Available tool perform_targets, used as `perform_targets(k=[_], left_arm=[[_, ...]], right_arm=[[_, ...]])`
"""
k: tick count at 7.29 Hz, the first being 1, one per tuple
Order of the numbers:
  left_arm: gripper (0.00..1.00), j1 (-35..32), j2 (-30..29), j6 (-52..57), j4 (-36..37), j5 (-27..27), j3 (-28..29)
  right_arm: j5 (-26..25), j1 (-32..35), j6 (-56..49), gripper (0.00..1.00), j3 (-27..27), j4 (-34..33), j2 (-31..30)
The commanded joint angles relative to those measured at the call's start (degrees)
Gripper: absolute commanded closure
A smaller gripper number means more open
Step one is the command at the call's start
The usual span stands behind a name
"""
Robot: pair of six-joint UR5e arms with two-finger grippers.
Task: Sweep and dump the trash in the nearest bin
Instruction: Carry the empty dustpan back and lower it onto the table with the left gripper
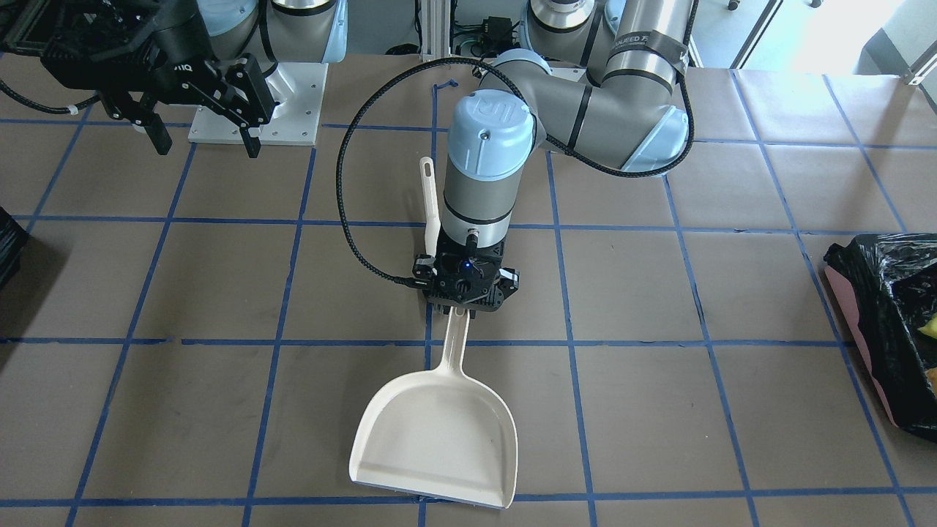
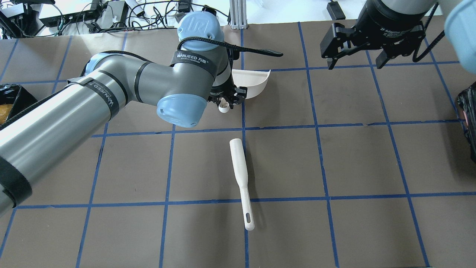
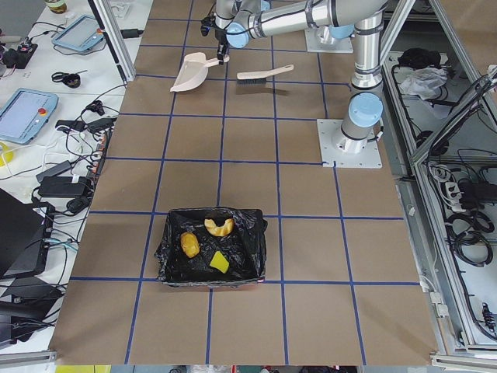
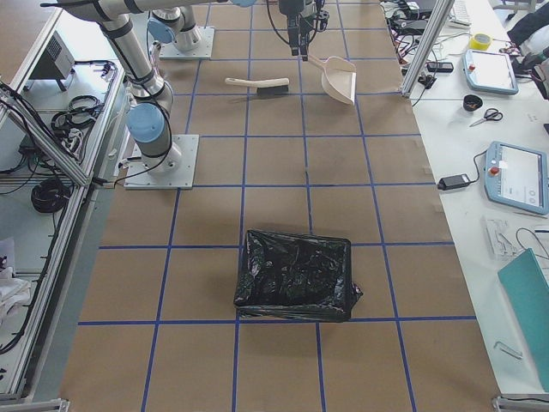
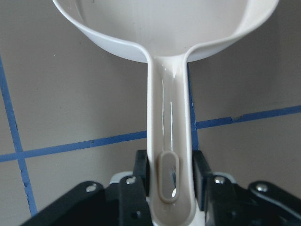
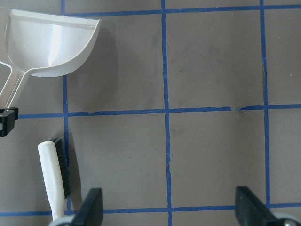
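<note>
While my left claw (image 5: 171, 162) is clamped narrow on the handle of the white dustpan (image 1: 439, 432), with a finger pressed to each side of it, the pan hangs above the table with nothing inside it. That tells me most of the job looks finished. In the left-end view, all three scraps sit inside the black-lined bin (image 3: 250, 256): the brown lump (image 3: 189, 245) at 9 o'clock in the bag, the pale crescent peel (image 3: 219, 226) at 12 and the yellow wedge (image 3: 220, 262) at 5. Seen from overhead, that bin is far off at 9 o'clock from the pan, at the table's edge on my left side. The brush (image 2: 240, 167) lies loose on the table at 6 o'clock from the pan, and neither claw touches it. My right claw (image 1: 207, 143) hangs spread wide and empty, well apart at 2 o'clock from the pan in the overhead view. By my judgement, sweeping and dumping are done, and all that is left is to let the pan go and draw the arm back. As for writing, a black strap on my left arm reads "WANJEED", followed by characters I cannot make out. The blue joint cap carries the "UR" mark, and my right wrist shows "2F Adaptive", with the rest too small to read.
</note>
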Motion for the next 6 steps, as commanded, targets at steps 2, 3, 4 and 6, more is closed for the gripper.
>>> perform_targets(k=[2, 3, 4, 6], left_arm=[[1.00, -2.50, -1.05, -2.51, 0.23, 0.29, 0.00], [1.00, -3.12, -1.23, -3.05, 0.32, 0.29, 0.09], [1.00, -3.21, -1.32, -3.06, 0.49, 0.29, 0.00], [1.00, -3.56, -1.67, -3.75, 0.49, 0.29, -0.09]], right_arm=[[0.00, 0.01, 0.04, 0.00, 0.71, 0.02, -0.30], [0.00, 0.01, -0.13, 0.00, 0.80, 0.02, -0.30], [0.00, 0.01, -0.13, 0.00, 0.71, 0.02, -0.30], [0.00, 0.01, -0.22, 0.00, 0.80, 0.02, -0.30]])
